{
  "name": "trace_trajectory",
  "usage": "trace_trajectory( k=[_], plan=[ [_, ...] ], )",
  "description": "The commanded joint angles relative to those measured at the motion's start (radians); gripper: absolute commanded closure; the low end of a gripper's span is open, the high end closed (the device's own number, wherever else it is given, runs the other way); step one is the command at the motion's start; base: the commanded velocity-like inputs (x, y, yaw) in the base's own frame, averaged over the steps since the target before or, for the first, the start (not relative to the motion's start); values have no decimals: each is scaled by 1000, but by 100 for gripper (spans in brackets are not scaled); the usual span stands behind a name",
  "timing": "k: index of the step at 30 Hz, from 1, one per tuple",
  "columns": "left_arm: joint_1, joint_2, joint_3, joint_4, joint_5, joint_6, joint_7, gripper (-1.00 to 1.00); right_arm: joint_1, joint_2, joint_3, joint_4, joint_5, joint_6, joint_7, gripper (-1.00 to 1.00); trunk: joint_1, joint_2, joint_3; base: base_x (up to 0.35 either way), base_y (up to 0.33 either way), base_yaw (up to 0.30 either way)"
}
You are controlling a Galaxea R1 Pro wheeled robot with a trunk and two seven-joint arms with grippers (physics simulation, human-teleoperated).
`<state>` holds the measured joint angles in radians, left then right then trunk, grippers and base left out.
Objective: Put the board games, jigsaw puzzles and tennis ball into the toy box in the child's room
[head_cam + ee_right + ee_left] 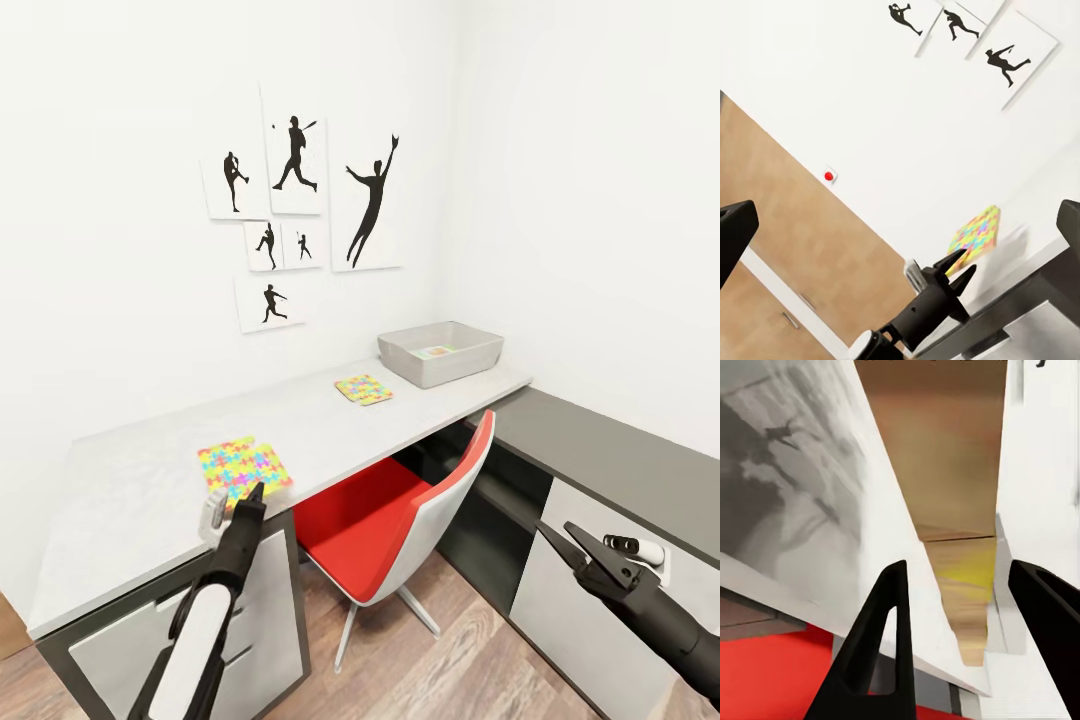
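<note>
Two jigsaw puzzles are at the pale grey table [150, 490]: one [240, 468] held just above it near the front edge, the other [363, 388] lying further back by the toy box [455, 365]. The light grey box holds a flat white and green item [435, 351], possibly a board game. My left gripper [251, 494] holds the near puzzle by its front edge, and the right wrist view shows this gripper [954, 271] below that puzzle [979, 232]. My right gripper [562, 536] is open and empty over the dark grey desk section [610, 450]. The tennis ball and the bed are out of view.
A red and white swivel chair [385, 520] stands under the desk between my arms. White drawers [580, 620] sit below the left gripper. Black sports prints [300, 200] hang on the wall. Wood plank floor [470, 660] lies below.
</note>
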<state>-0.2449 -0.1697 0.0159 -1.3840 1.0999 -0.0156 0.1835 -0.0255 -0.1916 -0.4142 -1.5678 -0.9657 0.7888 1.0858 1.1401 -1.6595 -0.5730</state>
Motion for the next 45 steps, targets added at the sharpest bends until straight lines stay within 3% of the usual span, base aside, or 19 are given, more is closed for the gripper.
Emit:
trace_trajectory(
  k=[1,10,13,17,18,20,24,27,28,29,31,32,34,35,38,39,41,42,45],
  plan=[
    [0,0,0,-5,9,2,4,100,-1,0,-1,0,-4,6,0,-100,0,-1,-1,0,0,0],
    [2,3,-2,-17,9,20,4,100,-1,0,-1,0,-4,6,0,-100,0,-1,-1,0,0,0],
    [3,19,-3,-31,10,37,4,100,-1,-1,-2,0,-4,6,1,-100,0,-1,-1,0,0,0],
    [4,46,12,-45,16,216,1,100,-1,-1,-2,0,-4,6,1,-100,0,-1,-1,0,0,0],
    [2,55,29,-48,25,327,0,100,-1,-1,-2,0,-4,6,1,-100,0,-1,-1,0,0,0],
    [-1,63,56,-50,37,444,0,100,-1,-2,-2,0,-4,6,1,-100,0,-1,-1,0,0,0],
    [-10,83,215,-54,77,845,-3,100,-1,-4,-3,0,-4,6,1,-100,0,-1,-1,0,0,0],
    [-25,115,289,-55,88,971,-8,100,-1,-3,-3,0,-4,6,0,-100,0,-1,-1,0,0,0],
    [-37,157,319,-55,112,1016,-31,100,-1,-2,-3,0,-4,6,0,-100,0,-1,-1,0,0,0],
    [-41,175,326,-55,127,1026,-44,100,-1,-2,-3,0,-3,6,0,-100,0,-1,-1,0,0,0],
    [-46,240,336,-54,185,1045,-87,100,-1,-2,-4,0,-3,6,0,-100,0,-1,-1,0,0,0],
    [-49,292,339,-54,231,1053,-111,100,-1,-3,-4,0,-3,6,0,-100,0,-1,-1,0,0,0],
    [-50,348,341,-53,280,1058,-128,100,-1,-5,-4,0,-3,6,0,-100,0,-1,-1,0,0,0],
    [-51,436,341,-52,359,1063,-142,100,-1,-6,-5,0,-3,6,0,-100,0,-1,-1,0,0,0],
    [-52,552,328,-48,474,1063,-152,100,-1,-7,-6,0,-3,6,0,-100,0,-1,-1,0,0,0],
    [-52,634,305,-43,567,1063,-155,100,-1,-6,-6,0,-4,6,0,-100,0,-1,-1,0,0,0],
    [-51,684,287,-38,630,1063,-157,100,-1,-6,-6,0,-4,6,0,-100,0,-1,-1,0,0,0],
    [-51,750,261,-32,715,1063,-158,100,-1,-6,-6,0,-4,6,0,-100,0,-1,-1,0,0,0],
    [-46,814,239,-15,787,1063,-158,100,-1,-5,-6,0,-3,5,1,-100,0,-1,-1,0,0,0]
  ],
)
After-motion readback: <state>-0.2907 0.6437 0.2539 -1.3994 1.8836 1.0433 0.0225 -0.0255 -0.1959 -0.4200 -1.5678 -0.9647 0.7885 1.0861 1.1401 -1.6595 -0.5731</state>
